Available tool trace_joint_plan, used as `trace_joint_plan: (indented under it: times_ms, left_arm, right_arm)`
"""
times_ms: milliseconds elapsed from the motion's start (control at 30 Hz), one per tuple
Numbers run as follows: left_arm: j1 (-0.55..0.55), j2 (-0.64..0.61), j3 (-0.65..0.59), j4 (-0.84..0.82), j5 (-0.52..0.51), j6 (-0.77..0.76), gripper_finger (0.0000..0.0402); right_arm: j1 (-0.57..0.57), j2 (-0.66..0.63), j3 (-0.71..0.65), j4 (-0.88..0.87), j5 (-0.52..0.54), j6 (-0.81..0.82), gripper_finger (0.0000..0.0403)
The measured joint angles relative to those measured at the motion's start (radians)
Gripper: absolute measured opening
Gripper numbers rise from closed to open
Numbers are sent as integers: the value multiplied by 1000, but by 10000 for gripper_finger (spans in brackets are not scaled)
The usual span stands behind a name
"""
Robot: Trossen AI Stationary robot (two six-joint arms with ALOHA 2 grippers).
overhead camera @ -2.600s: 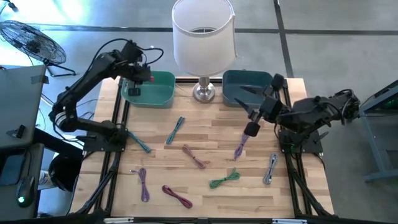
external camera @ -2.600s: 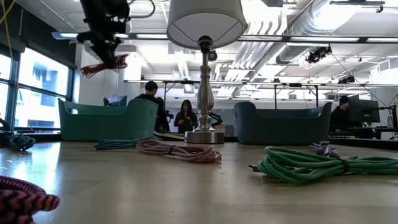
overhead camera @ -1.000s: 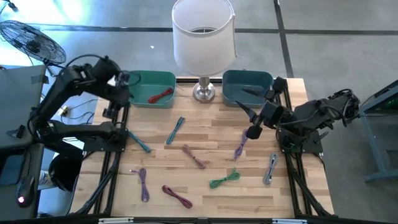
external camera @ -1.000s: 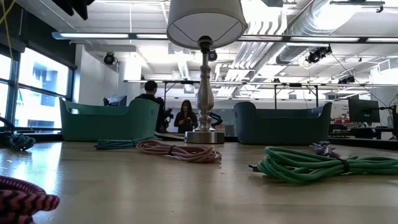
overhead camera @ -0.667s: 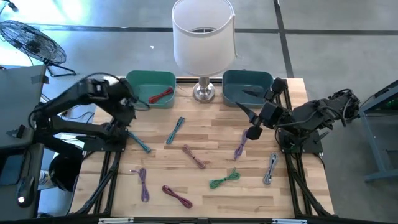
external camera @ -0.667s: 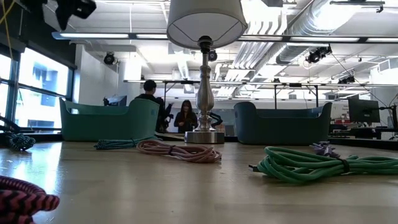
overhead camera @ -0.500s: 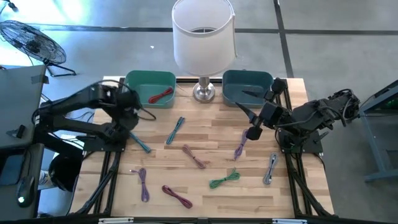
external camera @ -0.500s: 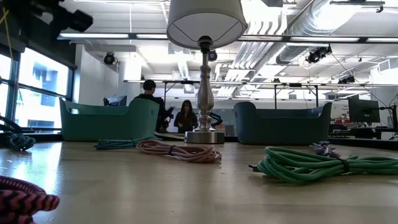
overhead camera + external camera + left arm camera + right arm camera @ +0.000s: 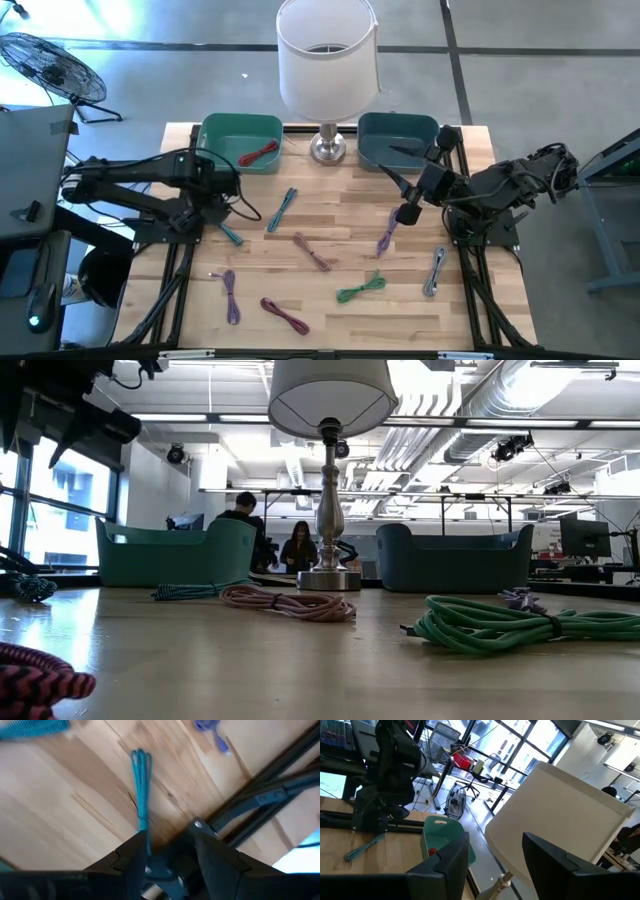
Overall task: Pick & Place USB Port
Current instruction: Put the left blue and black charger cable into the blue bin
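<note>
Several bundled USB cables lie on the wooden table. A red one [image 9: 258,153] rests inside the green bin [image 9: 228,131]. My left gripper [image 9: 220,204] hangs open at the table's left side, just beyond a teal cable [image 9: 229,234]; in the left wrist view that teal cable [image 9: 141,795] runs down toward the gap between my fingers. My right gripper [image 9: 405,211] is open too, held in the air just beyond a purple cable [image 9: 386,237] and in front of the dark blue bin [image 9: 398,140].
A lamp with a white shade [image 9: 327,60] stands between the two bins at the far edge. Other cables: blue-grey [image 9: 283,208], pink [image 9: 312,252], green [image 9: 362,288], grey [image 9: 436,270], purple [image 9: 230,295], dark red [image 9: 285,315]. People stand in the room behind [image 9: 298,547].
My left gripper has swung away from the green bin, toward the table's near edge and down, and now hangs over the teal cable on the left. The red cable has gone from my left gripper into the green bin.
</note>
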Motion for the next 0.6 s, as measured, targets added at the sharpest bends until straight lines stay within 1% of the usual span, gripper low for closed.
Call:
trace_joint_plan:
  times_ms: [133, 167, 300, 467, 600]
  left_arm:
    - [-34, 14, 0, 114, -3, -17, 165]
    - [-41, 18, 0, 130, -17, -32, 165]
    - [-43, 30, -6, 120, -73, -102, 165]
    - [-46, 25, -71, 135, -46, -137, 165]
    - [-63, 29, -74, 154, -62, -156, 165]
  right_arm:
    - [0, 0, -2, -10, 0, 14, 177]
    - [0, 0, -2, -14, -1, 25, 176]
    - [1, 0, -2, -38, -1, 50, 174]
    - [7, 0, -2, -51, -43, 50, 174]
    - [7, 0, -2, -53, -51, 50, 174]
